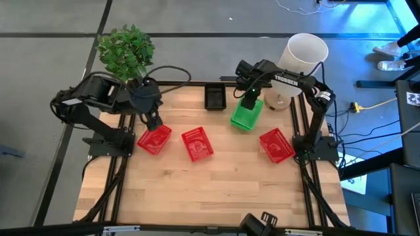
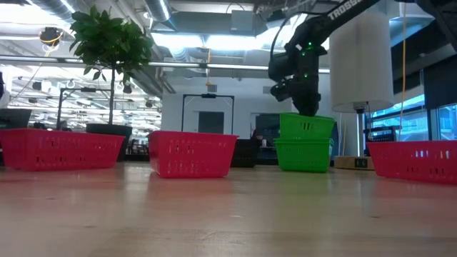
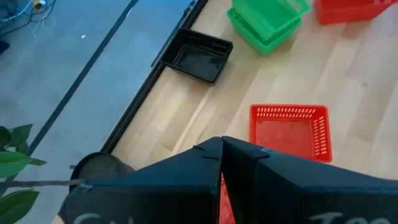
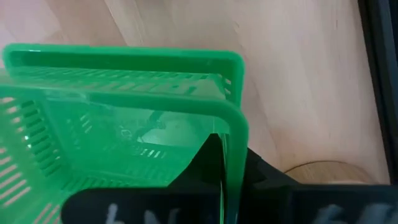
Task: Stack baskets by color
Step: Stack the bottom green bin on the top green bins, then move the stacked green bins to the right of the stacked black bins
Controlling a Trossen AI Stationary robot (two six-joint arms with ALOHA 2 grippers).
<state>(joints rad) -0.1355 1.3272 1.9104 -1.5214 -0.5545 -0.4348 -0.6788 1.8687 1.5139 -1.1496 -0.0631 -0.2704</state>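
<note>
Looking straight down, the right gripper (image 1: 249, 103) has its fingers closed on the rim of a green basket (image 1: 245, 115) sitting in the green stack toward the back of the wooden surface (image 1: 210, 190). The left gripper (image 1: 153, 122) is shut and empty above the left red basket (image 1: 154, 139). Two more red baskets, the middle red basket (image 1: 197, 144) and the right red basket (image 1: 276, 145), lie in a rough row with it, and the black basket sits at the back edge.

From surface height, the upper green basket (image 2: 306, 126) sits tilted in the lower one (image 2: 303, 155), the right gripper (image 2: 303, 107) at its rim, with three red baskets (image 2: 191, 153) spread across.

In the left wrist view, the dark fingers (image 3: 239, 171) meet tightly over red plastic; the middle red basket (image 3: 290, 130), black basket (image 3: 198, 56) and green stack (image 3: 266, 20) lie beyond.

In the right wrist view, the fingers (image 4: 264, 177) clamp the green basket's (image 4: 124, 118) wall, nested over another green one.
</note>
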